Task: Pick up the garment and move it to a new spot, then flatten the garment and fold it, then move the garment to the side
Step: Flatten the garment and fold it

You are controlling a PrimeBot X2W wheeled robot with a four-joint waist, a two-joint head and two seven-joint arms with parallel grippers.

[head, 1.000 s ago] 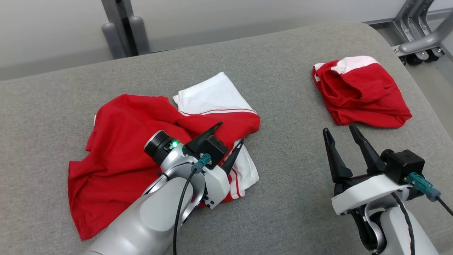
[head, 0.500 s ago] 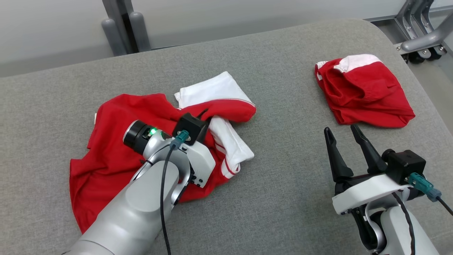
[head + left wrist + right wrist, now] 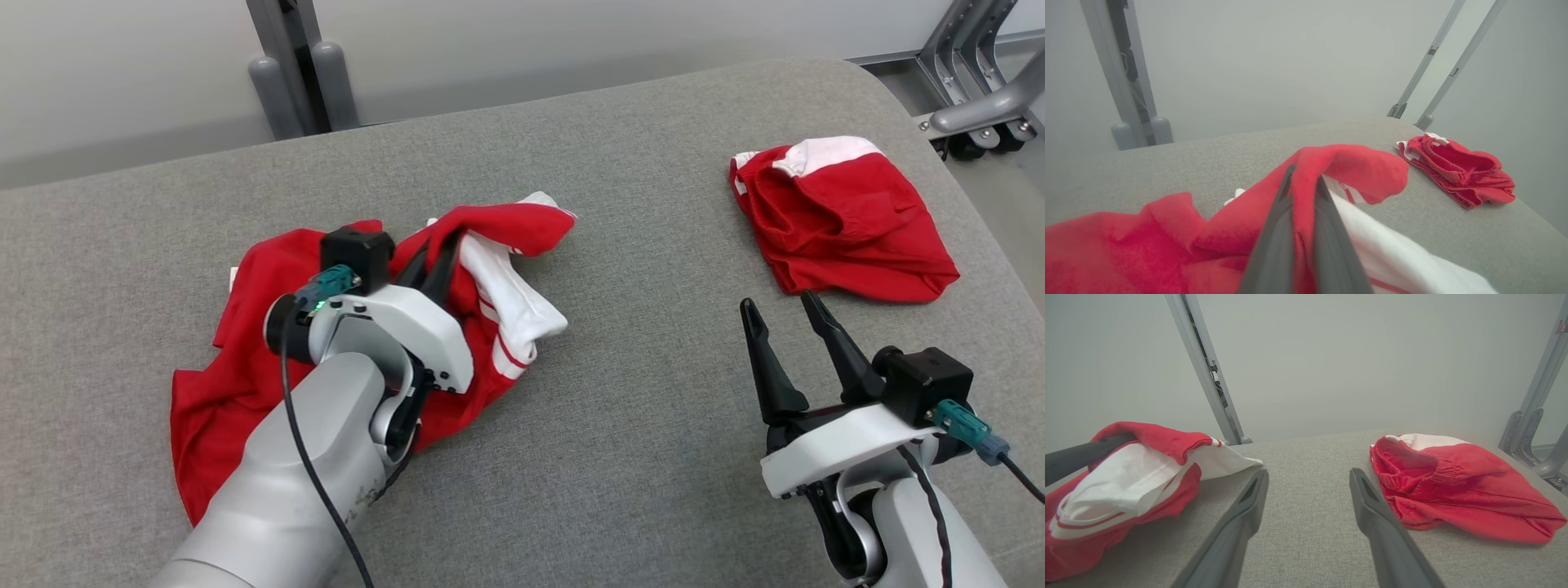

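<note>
Pickup looks under way: my left gripper is pinched tight on the garment, well left of the red bundle. Right gripper spread, empty. Moving, flattening, folding remain.

Likely a robot test lab: grey padded table; bare wall; metal posts.

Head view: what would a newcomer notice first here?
The red-and-white garment at the left of the grey table, with the left gripper shut on a raised fold of it. Next, the second red garment bunched at the far right, and the right gripper open just short of it, holding nothing.
</note>
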